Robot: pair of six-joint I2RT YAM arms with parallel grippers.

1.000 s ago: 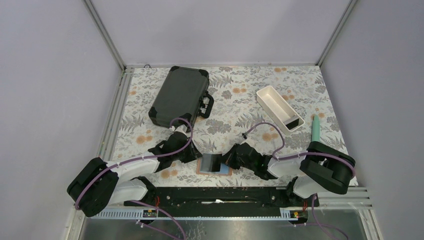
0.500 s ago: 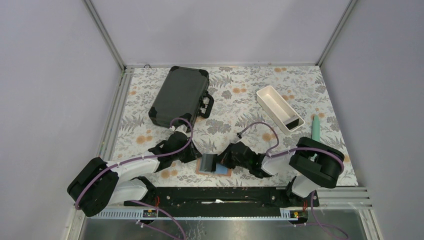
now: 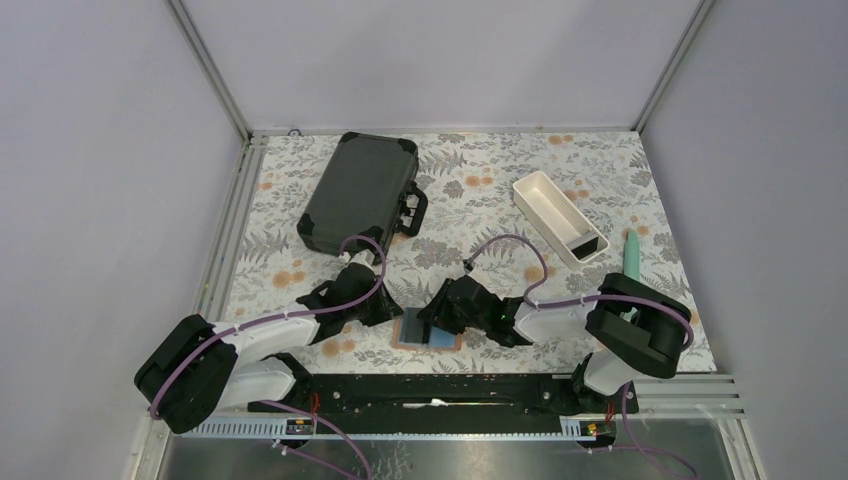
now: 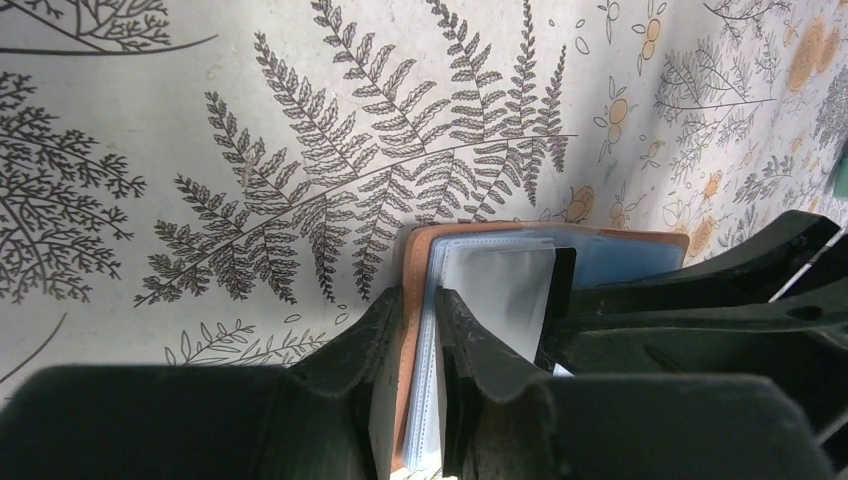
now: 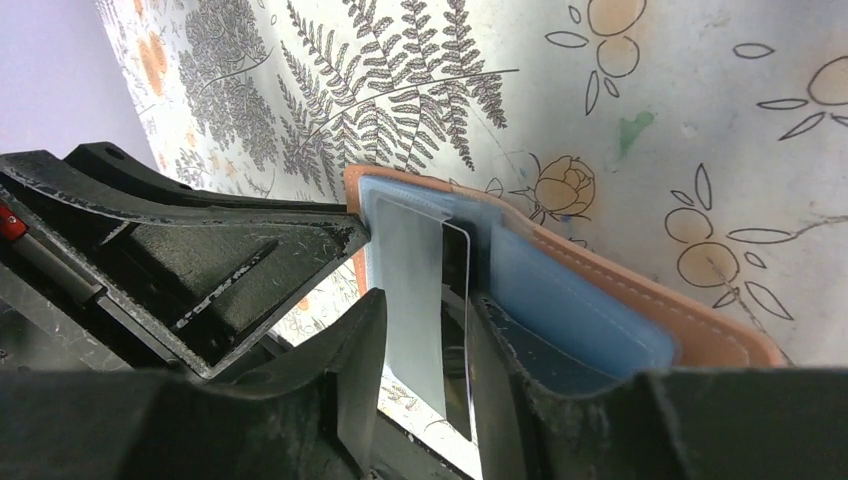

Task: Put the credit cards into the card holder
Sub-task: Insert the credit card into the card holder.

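the wallet (image 3: 445,342) lies open on the flowered table (image 3: 480,190), low in the middle of the overhead view, its pale blue inside facing up; the left gripper (image 4: 420,300) is clamped on the wallet's left edge, one finger outside the tan cover and the other on the clear sleeve inside; the right gripper (image 5: 428,300) reaches in from the right with its fingers parted, released; a glossy black card (image 5: 415,340) stands tilted in the gap between them; the card's far end seems tucked into the sleeve, though glare blurs it; a black case (image 3: 358,192) sits upper left, and a white tray (image 3: 545,200) upper right
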